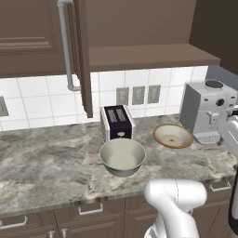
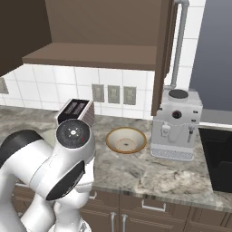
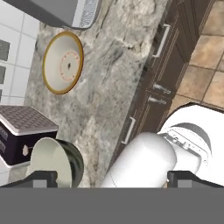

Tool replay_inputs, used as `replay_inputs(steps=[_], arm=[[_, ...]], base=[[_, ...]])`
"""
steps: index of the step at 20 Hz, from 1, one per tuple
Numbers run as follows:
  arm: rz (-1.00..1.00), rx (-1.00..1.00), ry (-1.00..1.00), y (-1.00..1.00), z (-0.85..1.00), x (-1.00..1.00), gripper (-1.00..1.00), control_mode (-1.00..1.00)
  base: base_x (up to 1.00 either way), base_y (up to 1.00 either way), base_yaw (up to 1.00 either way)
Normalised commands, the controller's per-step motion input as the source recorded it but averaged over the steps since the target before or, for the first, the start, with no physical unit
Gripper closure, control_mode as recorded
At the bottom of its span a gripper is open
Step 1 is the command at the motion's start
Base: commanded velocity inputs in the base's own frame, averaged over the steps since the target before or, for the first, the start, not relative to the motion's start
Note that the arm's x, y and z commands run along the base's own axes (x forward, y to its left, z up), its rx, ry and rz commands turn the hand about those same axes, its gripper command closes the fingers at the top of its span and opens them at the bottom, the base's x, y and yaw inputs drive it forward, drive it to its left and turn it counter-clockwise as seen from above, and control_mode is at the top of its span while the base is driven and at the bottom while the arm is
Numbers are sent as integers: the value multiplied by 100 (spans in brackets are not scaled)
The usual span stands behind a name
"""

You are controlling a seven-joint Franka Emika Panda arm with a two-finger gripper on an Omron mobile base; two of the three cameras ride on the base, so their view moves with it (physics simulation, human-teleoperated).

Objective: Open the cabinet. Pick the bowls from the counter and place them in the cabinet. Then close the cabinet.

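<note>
1. Left base view: I see the dark brown wooden wall cabinet open, its door swung out. The deep greyish-cream bowl sits on the marbled stone counter before the toaster; the orange-rimmed cream bowl lies near the coffee machine.
2. Right base view: the rimmed bowl rests between toaster and coffee machine.
3. Hand view: my gripper is spread wide, holding nothing, above both bowls.

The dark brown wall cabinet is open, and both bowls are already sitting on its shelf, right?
Not quite. The dark brown wooden wall cabinet is open, but both bowls are on the grey-brown marbled counter, as the left base view shows: the deep greyish-cream bowl before the toaster, the orange-rimmed cream bowl beside it.
</note>
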Motion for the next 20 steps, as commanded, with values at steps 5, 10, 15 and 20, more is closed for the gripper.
replay_inputs(steps=[5,10,15,20], arm=[[-3,3,-5,0,-1,18,-100,-100],[-1,2,0,-3,0,20,-100,-100],[1,0,0,-8,0,32,-100,-100],[3,0,-6,-6,-10,35,-100,-100]], base=[[0,0,0],[0,0,0],[0,0,0],[0,0,0]])
